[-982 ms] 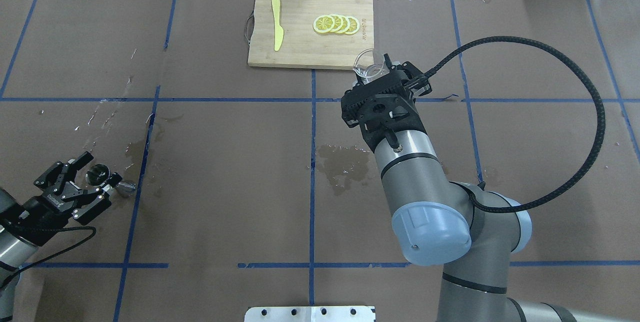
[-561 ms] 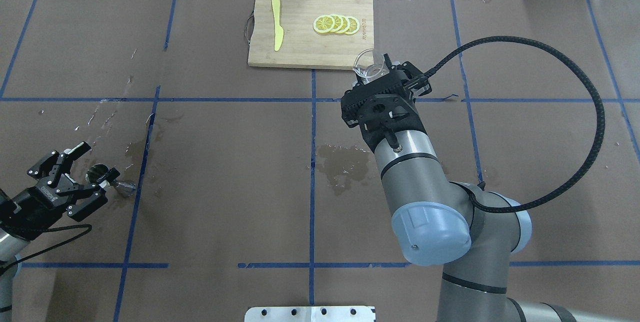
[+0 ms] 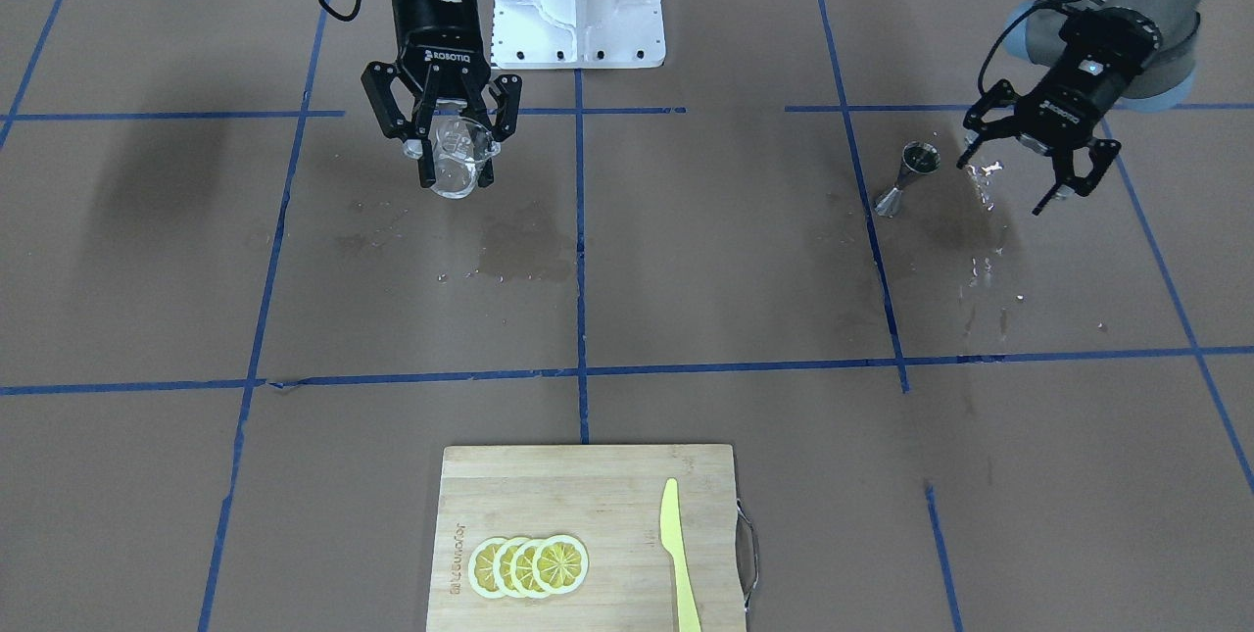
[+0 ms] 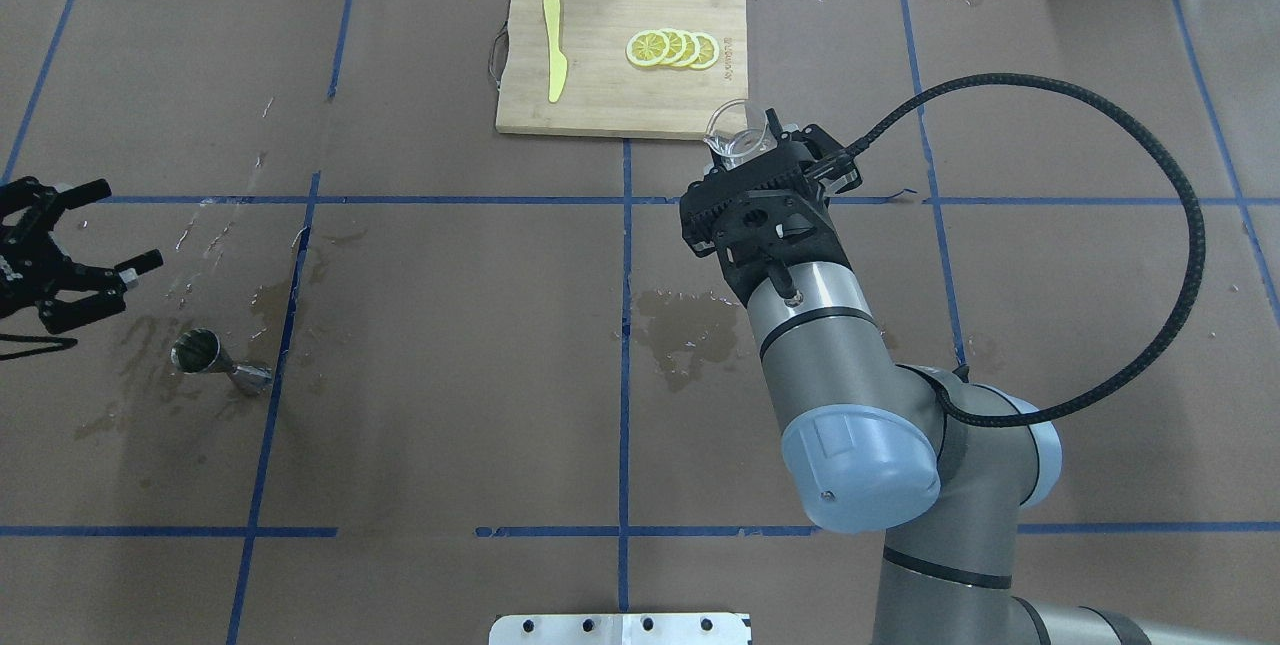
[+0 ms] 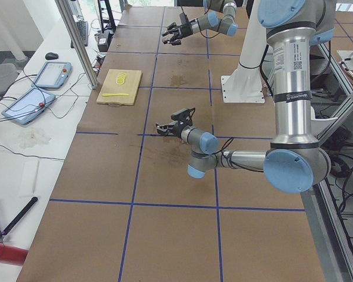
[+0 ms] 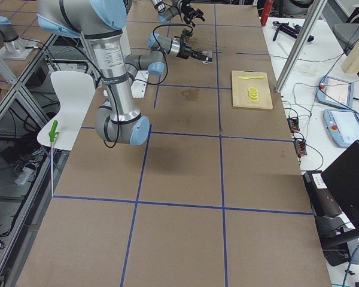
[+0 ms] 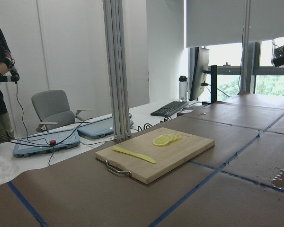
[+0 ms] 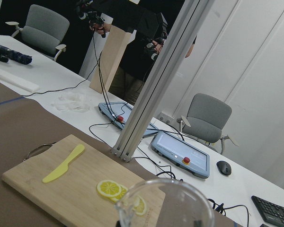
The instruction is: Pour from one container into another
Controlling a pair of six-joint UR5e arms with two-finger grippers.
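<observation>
Table (image 4: pixel 450 375): jigger (image 4: pixel 215 360) upright, left hand (image 4: pixel 122 225) spread nearby; right hand (image 3: pixel 457 181) pinching glass (image 3: pixel 454 160), well apart.

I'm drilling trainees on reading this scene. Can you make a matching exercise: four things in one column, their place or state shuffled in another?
Things:
1. glass
2. jigger
3. left tool
4. lemon slices

Place or state:
A. open, holding nothing
B. on the cutting board
C. gripped by the right tool
D. standing free on the table

Pairs: 1-C, 2-D, 3-A, 4-B.
</observation>
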